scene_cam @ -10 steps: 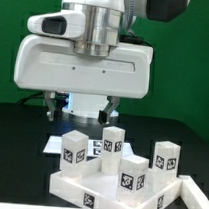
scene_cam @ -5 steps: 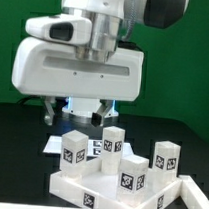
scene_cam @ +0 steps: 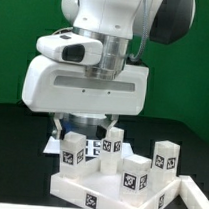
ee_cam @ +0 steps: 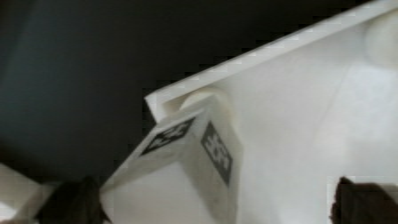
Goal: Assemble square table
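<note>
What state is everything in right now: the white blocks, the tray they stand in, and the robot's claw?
Tabletop: flat on the table, rim up.
Four legs: upright, standing loose on the tabletop.
Gripper: low behind the legs, fingers open, holding nothing visible.
Marker board: flat, mostly hidden.

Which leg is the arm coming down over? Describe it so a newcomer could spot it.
In the exterior view, find the white square tabletop with the raised rim at the front of the black table. Four white legs stand upright on it; take the leg at the exterior view's left. It alone stands right under the gripper, ahead of the back leg beside it.
</note>
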Action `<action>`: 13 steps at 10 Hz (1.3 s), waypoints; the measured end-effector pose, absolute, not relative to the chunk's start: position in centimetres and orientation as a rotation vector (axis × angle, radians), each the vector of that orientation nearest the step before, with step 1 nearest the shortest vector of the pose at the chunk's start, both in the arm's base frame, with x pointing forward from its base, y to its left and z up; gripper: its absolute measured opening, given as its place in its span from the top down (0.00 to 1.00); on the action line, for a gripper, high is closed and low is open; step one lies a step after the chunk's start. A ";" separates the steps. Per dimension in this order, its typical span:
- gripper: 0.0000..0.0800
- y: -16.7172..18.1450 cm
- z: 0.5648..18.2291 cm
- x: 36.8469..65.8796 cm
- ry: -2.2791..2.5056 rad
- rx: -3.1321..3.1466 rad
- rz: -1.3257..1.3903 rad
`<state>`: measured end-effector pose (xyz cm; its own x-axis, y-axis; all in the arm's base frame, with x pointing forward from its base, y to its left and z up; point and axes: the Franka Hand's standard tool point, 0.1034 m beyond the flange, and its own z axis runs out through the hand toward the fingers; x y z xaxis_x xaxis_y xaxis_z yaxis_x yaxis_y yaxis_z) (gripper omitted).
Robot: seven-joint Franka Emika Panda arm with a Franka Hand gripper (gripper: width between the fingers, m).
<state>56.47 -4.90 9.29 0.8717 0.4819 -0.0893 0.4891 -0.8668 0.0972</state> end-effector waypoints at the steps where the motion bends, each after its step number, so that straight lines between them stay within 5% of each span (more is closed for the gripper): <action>1: 0.19 -5.1 9.1 56.7 0.753 2.913 -0.082; 7: 0.19 -6.4 10.3 57.5 0.717 2.917 -0.072; 13: 0.19 -6.3 9.5 57.5 0.688 2.894 -0.050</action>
